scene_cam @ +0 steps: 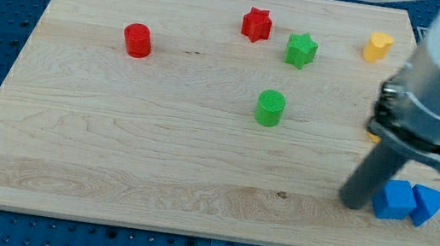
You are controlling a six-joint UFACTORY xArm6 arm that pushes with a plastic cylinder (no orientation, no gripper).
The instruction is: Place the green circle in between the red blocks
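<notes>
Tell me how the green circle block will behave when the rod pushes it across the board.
The green circle looks short and wide, so it will probably slide on the smooth wooden board rather than tip. Its round side may let it slip off my tip if pushed off-centre.

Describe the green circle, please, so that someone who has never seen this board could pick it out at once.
Start at the wooden board and look slightly toward the view's right of its middle. There stands the green circle, a short round cylinder, alone on bare wood. The only other green block, the green star, has points and sits nearer the view's top, beside the red star.
</notes>
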